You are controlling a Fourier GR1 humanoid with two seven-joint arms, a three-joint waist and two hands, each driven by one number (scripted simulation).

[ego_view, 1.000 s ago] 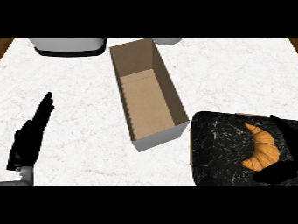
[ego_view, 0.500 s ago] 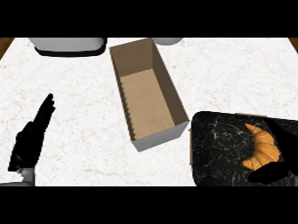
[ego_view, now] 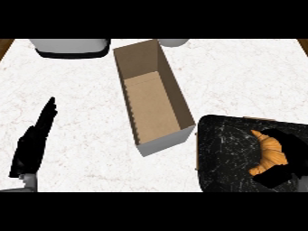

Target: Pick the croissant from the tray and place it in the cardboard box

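Observation:
An orange croissant lies on the black marbled tray at the lower right. My right hand is over it, fingers and thumb curled round its right side and lower end, hiding part of it. The open cardboard box stands lengthways in the middle of the white counter, just left of the tray, with nothing inside. My left hand rests open at the lower left, fingers straight and pointing up, far from the box.
A grey and black appliance sits at the counter's back edge, left of the box. A white round object shows at the back, right of the box's far end. Wooden floor shows at both top corners.
My right hand has come down over the croissant and its fingers have curled round it, covering more of it. The left hand, box and tray have not moved.

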